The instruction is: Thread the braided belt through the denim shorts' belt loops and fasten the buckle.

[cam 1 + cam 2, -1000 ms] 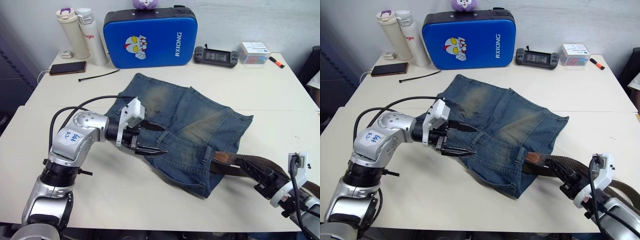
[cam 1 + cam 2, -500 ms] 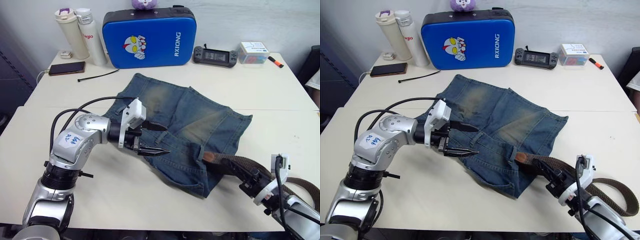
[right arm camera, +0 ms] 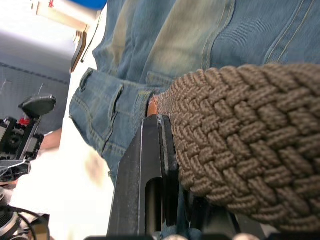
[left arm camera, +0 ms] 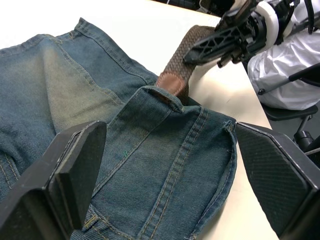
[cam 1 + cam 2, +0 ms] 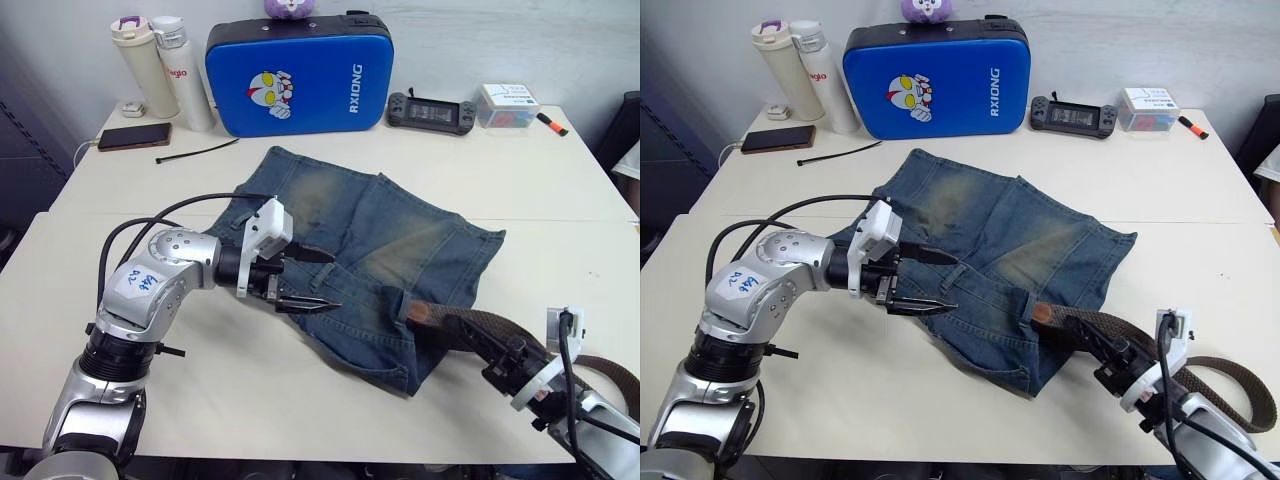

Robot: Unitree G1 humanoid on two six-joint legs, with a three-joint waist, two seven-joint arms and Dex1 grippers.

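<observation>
One worktop [image 5: 300, 400], pale, carrying all items.

Denim shorts [image 5: 370, 250]: spread flat mid-worktop, waistband along the near edge.

Braided belt [image 5: 1110, 325]: long axis runs from the robot's right toward the waistband; its brown leather tip [image 4: 169, 81] sits at the mouth of a belt loop [image 4: 162, 95], apparently just entering. The rest trails off in a curve near the right worktop edge. Buckle not made out.

Right gripper [image 5: 1118, 358]: clamped on the belt a short way behind the tip; the nearer arm for feeding the strap leftward.

Left gripper [image 5: 305, 280]: fingers spread apart over the waistband, left of the tip, holding nothing; placed to receive it.

Hidden: how far the tip has passed under the loop; the remaining loops are hard to count.
</observation>
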